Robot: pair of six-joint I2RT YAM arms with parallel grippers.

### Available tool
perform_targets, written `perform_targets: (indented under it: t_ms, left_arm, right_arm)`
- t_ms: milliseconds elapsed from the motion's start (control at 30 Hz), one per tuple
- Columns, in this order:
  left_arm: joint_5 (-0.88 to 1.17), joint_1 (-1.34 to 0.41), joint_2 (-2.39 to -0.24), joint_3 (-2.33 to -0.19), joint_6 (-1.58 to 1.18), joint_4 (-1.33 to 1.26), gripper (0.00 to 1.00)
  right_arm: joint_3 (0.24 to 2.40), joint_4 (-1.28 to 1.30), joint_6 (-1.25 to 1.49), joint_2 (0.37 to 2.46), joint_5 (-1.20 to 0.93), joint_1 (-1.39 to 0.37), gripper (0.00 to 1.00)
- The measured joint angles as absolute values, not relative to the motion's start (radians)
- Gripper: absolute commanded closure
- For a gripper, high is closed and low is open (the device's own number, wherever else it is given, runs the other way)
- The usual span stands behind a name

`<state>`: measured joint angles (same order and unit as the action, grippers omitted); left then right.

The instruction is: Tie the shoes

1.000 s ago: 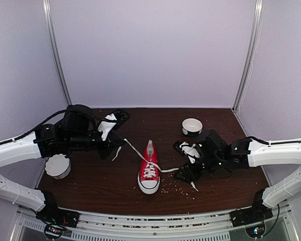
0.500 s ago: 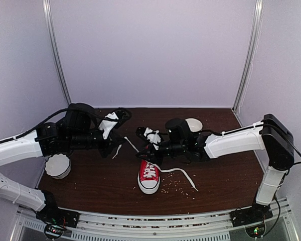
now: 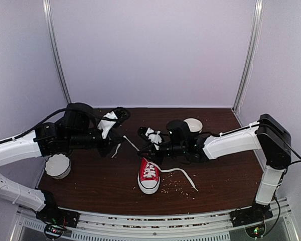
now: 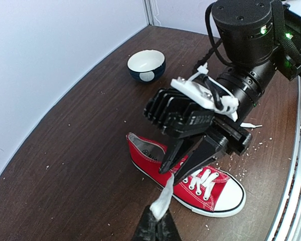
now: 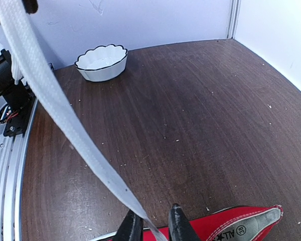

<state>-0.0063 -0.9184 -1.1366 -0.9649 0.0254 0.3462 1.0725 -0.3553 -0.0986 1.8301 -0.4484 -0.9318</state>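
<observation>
The red sneaker (image 3: 149, 173) lies mid-table, white toe cap toward the arms. My left gripper (image 3: 119, 141) is shut on the left white lace (image 3: 133, 147), which runs taut from the shoe up to the left. In the left wrist view its fingers (image 4: 158, 227) pinch the lace (image 4: 165, 198) near its end. My right gripper (image 3: 143, 151) hangs over the heel, open, with that lace passing between its fingers. This shows in the right wrist view (image 5: 151, 226), the lace (image 5: 65, 113) rising up-left above the shoe (image 5: 241, 226). The other lace (image 3: 183, 175) lies loose on the table.
A white scalloped bowl (image 3: 57, 165) sits at the left near my left arm and also shows in the right wrist view (image 5: 102, 63). A dark bowl with white inside (image 3: 193, 123) stands behind my right arm. Crumbs (image 3: 178, 188) are scattered right of the shoe.
My right arm has swung left from the right lace, which now lies loose on the table, to the heel, its fingers around the left lace. My left arm has barely moved.
</observation>
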Motion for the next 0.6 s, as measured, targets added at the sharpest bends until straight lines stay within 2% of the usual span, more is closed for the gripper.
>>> perform_targets:
  t_ms: [100,367,433,600]
  left_arm:
    - [-0.012,-0.918,-1.129,-0.959,0.025,0.345,1.00]
    - [-0.077,-0.916,-1.132,-0.826,-0.023,0.277,1.00]
    - [-0.094,-0.915,-1.185,-0.789,-0.036,0.255,1.00]
    - [-0.100,-0.915,-1.481,-0.769,-0.021,0.169,1.00]
  right_arm:
    - [1.066,-0.360,-0.087,1.830,-0.445,-0.930,1.00]
    - [1.031,-0.378,0.004,1.826,-0.445,-0.900,1.00]
    - [1.020,-0.378,0.033,1.821,-0.445,-0.896,1.00]
    - [1.000,-0.379,0.131,1.813,-0.449,-0.888,1.00]
